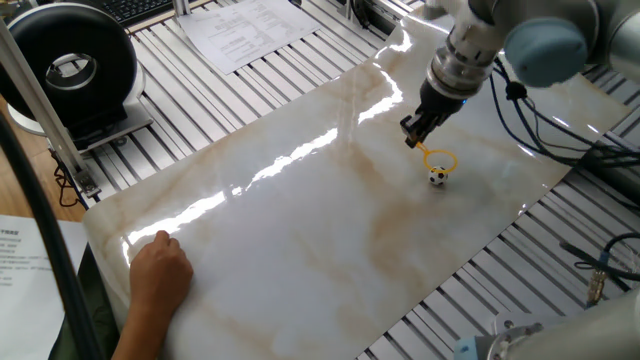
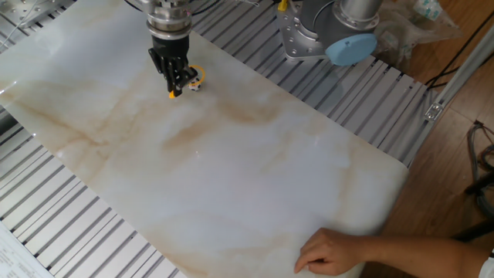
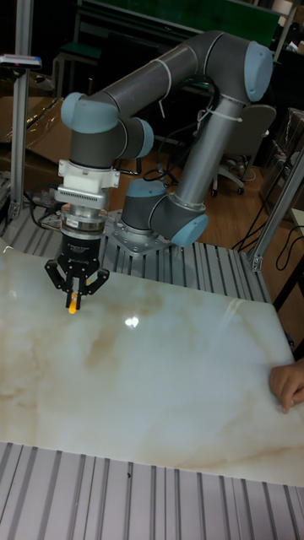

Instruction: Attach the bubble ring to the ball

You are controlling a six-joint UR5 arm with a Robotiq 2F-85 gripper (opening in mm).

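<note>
Presently noted:
Gripper point(image 1: 414, 137): fingers are seen pinched on the stub handle of the bubble ring point(image 1: 441, 160), pointed down over the marble-patterned board point(image 1: 300, 220).
Bubble ring: held at a tilt; its hoop is seen over the ball point(image 1: 438, 177), toward the far end of the board. Whether the hoop encircles the ball cannot be told.
Ball: resting on the board, just beside the fingertips in the other fixed view point(image 2: 197, 83).
Tall fixed view: only the orange stub point(image 3: 73, 308) is visible between the fingers.
Hand point(image 1: 160, 272): laid on the board's opposite end, well apart from the gripper.
</note>
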